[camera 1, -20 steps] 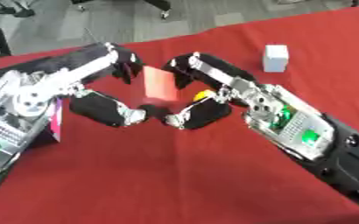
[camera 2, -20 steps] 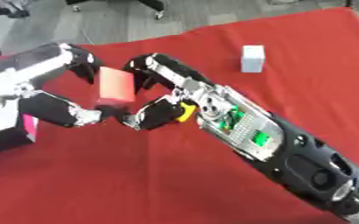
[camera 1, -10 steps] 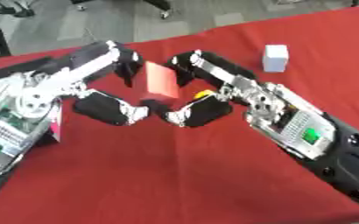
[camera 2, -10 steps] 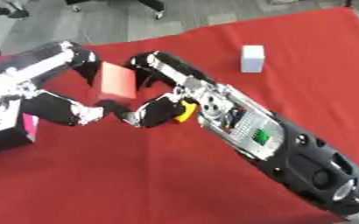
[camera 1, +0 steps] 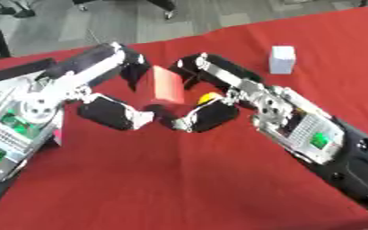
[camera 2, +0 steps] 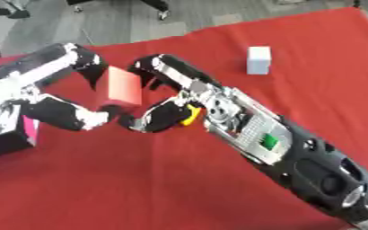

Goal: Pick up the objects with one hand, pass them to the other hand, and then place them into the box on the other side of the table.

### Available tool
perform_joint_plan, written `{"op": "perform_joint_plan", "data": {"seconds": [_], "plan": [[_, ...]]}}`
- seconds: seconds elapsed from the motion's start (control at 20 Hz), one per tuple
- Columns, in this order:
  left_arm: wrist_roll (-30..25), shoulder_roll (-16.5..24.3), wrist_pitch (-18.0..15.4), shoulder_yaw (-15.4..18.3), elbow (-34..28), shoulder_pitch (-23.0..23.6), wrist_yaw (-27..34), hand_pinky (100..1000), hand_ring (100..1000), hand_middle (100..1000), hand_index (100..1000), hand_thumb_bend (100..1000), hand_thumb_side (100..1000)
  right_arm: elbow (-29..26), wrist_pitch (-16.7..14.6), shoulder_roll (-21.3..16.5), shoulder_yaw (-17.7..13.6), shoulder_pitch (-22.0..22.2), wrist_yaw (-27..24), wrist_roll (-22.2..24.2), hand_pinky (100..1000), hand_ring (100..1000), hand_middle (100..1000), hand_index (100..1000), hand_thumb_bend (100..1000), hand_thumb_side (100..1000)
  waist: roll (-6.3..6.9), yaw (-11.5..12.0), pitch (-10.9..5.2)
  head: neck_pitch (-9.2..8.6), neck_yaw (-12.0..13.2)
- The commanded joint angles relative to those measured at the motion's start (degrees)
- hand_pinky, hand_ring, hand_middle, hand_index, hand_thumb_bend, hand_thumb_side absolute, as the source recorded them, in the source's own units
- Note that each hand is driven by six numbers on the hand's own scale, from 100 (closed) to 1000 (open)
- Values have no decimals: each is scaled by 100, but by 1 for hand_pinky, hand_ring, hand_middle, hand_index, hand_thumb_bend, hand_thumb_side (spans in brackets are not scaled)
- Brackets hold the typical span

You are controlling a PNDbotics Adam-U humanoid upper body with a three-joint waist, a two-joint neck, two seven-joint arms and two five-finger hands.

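left hand (camera 1: 112, 96): comes in from the left edge over the red cloth; its fingers curl at the upper left corner of the red block, its thumb reaches in under the block's lower edge, so it is gripping the block.
right hand (camera 1: 211, 96): comes in from the lower right; its fingers curl over the block's upper right edge, its thumb lies below and meets the left thumb tip under the block, so it too is closed round the block.
red block (camera 1: 168, 85): a chunky, salmon-red cube, held upright and a little tilted between the two hands, lifted clear of the cloth.
thumbs: the light tip of the left thumb (camera 1: 142, 119) and the dark tip of the right thumb (camera 1: 183, 124) touch or nearly touch just beneath the block.
yellow thing (camera 1: 208, 97): a small yellow shape seen just behind the right thumb, inside the curve of the right hand; whether it belongs to the hand or lies on the cloth cannot be told.
white box (camera 1: 281, 59): a small pale upright box on the cloth, beyond the right hand and to its right, well apart from it.
table cloth (camera 1: 179, 179): red, under both arms.
pink patch (camera 2: 30, 128): a bright pink strip just beside the left forearm, near the left edge; what it is cannot be made out.
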Motion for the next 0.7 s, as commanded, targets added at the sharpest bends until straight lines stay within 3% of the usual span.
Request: {"op": "perform_joint_plan", "data": {"seconds": [0.05,0.35,0.7], "plan": [[63,143,1,186,-23,-92,-106,731,540,438,465,100,191,-92,-125,-104,32,-29,161,180,764,781,615,738,638,236,11,-2,-166,-11,25],[35,196,0,235,-49,-61,-184,725,530,420,449,123,168,-92,-361,-175,-7,15,532,492,785,817,666,805,692,286,-7,-9,-172,-11,40],[-58,272,14,277,-112,-15,-187,720,522,407,440,135,154,-92,-250,-211,-49,73,681,615,787,828,679,825,701,300,-6,-16,-170,-11,38]]}}
